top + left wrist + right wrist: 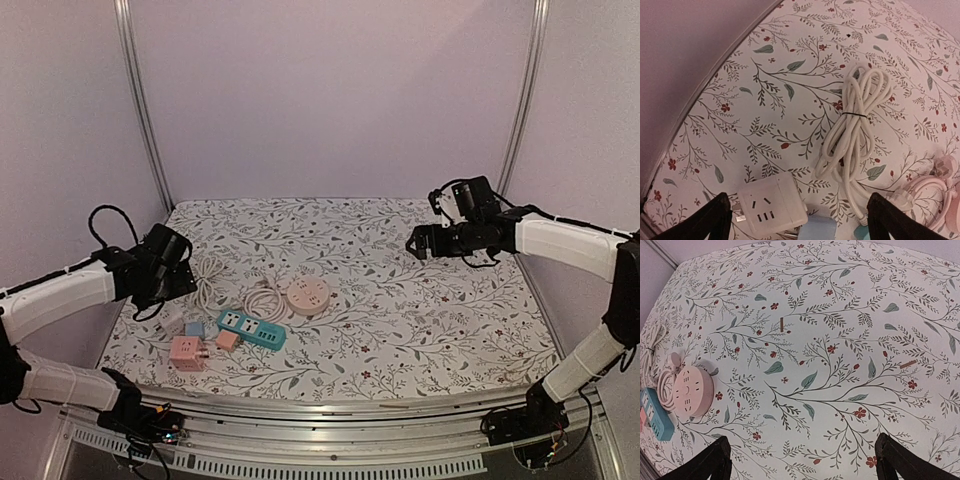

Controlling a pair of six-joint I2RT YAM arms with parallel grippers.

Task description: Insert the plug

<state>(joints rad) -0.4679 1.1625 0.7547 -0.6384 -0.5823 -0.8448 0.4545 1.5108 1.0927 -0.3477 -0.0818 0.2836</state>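
Observation:
A white cube adapter (pixel 771 207) lies on the floral cloth with its metal prongs (pixel 740 216) pointing left. My left gripper (pixel 799 201) hovers over it, open, with nothing between the fingers; in the top view this gripper (pixel 178 272) is at the left of the mat. Just beyond the adapter lies a coiled white cable (pixel 855 125). A teal power strip (pixel 252 328) and a round pink power strip (pixel 308 296) lie near the middle. My right gripper (pixel 418 243) hangs open and empty above bare cloth at the right (pixel 802 440).
A pink cube adapter (pixel 187 352), a small pink adapter (pixel 227 340) and a small blue one (pixel 194 328) crowd the front left beside the teal strip. Enclosure walls and metal posts (pixel 143 110) border the mat. A metal rail (pixel 350 408) runs along the near edge.

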